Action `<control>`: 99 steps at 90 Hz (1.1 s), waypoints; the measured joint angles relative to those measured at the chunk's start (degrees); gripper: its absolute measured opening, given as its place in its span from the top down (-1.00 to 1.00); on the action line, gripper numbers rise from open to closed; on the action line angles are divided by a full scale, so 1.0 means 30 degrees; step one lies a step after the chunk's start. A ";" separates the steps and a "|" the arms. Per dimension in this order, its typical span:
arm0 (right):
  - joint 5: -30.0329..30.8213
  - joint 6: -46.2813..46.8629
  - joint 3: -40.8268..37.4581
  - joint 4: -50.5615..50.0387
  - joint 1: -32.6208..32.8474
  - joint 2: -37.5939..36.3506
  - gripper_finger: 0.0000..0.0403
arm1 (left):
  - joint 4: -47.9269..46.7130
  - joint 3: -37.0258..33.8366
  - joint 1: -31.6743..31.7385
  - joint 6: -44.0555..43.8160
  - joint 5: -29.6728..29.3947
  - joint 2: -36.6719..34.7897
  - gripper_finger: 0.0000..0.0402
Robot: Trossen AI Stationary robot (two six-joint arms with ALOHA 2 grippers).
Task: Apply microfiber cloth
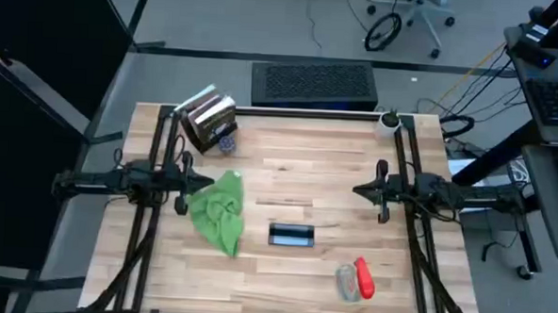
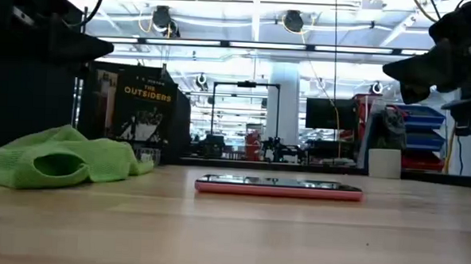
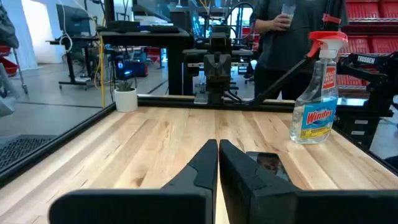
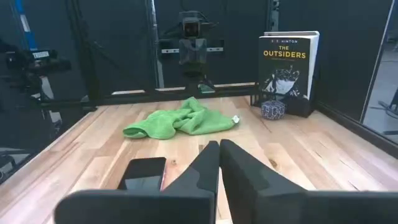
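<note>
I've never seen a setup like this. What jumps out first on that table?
The bright green microfiber cloth lies crumpled on the wooden table, just by the left gripper. Near the middle lies a small black device, with a spray bottle with a red trigger toward the right front corner. The right gripper waits opposite, its fingers shut like the left's, neither holding anything.

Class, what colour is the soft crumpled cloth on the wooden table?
The soft crumpled microfiber cloth is bright green, clearest in the right wrist view.
</note>
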 joint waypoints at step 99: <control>0.3480 0.1470 0.4905 0.3550 -0.0054 0.8236 1.00 | 0.0612 -0.0003 0.0004 -0.0041 -0.0627 0.0047 1.00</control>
